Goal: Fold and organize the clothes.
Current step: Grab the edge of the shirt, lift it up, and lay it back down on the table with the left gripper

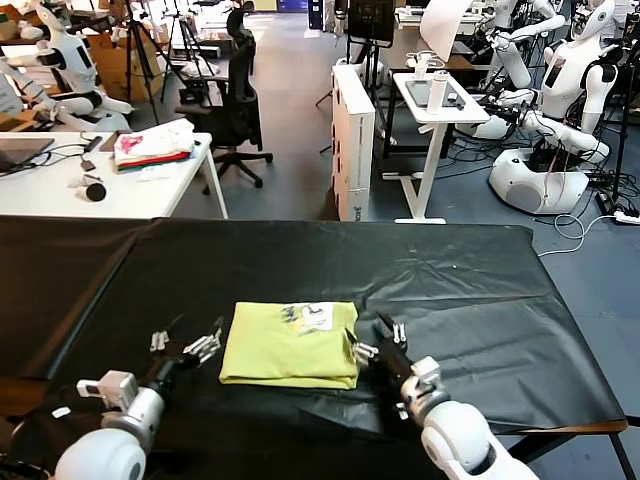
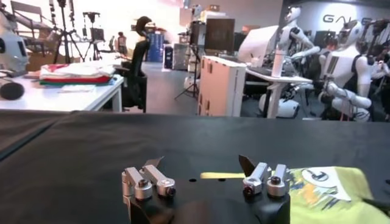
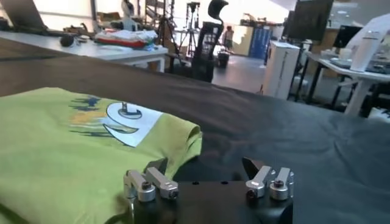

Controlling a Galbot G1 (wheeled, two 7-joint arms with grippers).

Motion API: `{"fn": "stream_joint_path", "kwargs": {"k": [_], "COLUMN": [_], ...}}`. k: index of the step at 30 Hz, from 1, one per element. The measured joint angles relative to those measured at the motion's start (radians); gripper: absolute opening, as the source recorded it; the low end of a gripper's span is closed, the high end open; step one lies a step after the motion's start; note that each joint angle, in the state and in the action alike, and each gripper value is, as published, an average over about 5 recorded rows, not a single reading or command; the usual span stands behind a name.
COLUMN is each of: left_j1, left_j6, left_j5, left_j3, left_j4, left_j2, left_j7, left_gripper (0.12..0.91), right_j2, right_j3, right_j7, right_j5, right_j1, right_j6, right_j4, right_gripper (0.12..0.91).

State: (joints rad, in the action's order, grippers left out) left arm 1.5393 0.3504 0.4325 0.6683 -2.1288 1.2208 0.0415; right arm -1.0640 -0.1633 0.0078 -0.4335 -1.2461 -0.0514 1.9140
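Observation:
The lime yellow-green T-shirt [image 1: 292, 345] lies folded into a rectangle on the black table cover [image 1: 450, 280], its whitish print facing up near the far edge. My left gripper [image 1: 187, 338] is open just off the shirt's left edge, empty. My right gripper [image 1: 378, 335] is open at the shirt's right edge, empty, one finger close to the folded corner. The left wrist view shows the shirt [image 2: 329, 195] beside the open left gripper [image 2: 201, 164]. The right wrist view shows the shirt [image 3: 67, 146] beside the open right gripper [image 3: 204, 165].
A white table [image 1: 60, 185] at the back left holds a white, red and pink cloth pile [image 1: 152, 146] and a laptop. An office chair [image 1: 235, 100], a white cabinet [image 1: 352, 140] and other robots stand beyond the table's far edge.

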Motion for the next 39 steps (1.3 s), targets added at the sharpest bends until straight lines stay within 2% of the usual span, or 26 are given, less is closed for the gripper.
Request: {"fn": "stream_joint_path", "kwargs": {"k": [3, 9, 17, 27, 34, 39], "left_j1": [0.001, -0.01, -0.031, -0.041, -0.051, -0.062], "left_j6": [-0.01, -0.034, -0.057, -0.076, -0.069, -0.067], "left_j5": [0.016, 0.037, 0.069, 0.12, 0.136, 0.131], "left_j3": [0.002, -0.015, -0.035, -0.043, -0.054, -0.065], "left_j4": [0.009, 0.039, 0.096, 0.159, 0.165, 0.177], "left_j2": [0.01, 0.057, 0.115, 0.169, 0.205, 0.225], "left_j7": [0.001, 0.0, 0.012, 0.022, 0.025, 0.027], "left_gripper": [0.907, 0.907, 0.907, 0.906, 0.85, 0.842], "right_j2": [0.019, 0.056, 0.047, 0.042, 0.036, 0.035], "right_j3": [-0.039, -0.158, -0.297, -0.343, -0.342, -0.345], "right_j7": [-0.014, -0.032, -0.027, -0.027, -0.026, -0.026], "right_j5": [-0.028, -0.059, -0.071, -0.067, -0.065, -0.064], "right_j1": [-0.039, -0.174, -0.349, -0.421, -0.424, -0.426], "right_j6": [0.043, 0.082, 0.088, 0.079, 0.074, 0.074], "right_j4": [0.044, 0.131, 0.232, 0.299, 0.302, 0.306], "right_gripper": [0.907, 0.907, 0.907, 0.907, 0.907, 0.907]}}
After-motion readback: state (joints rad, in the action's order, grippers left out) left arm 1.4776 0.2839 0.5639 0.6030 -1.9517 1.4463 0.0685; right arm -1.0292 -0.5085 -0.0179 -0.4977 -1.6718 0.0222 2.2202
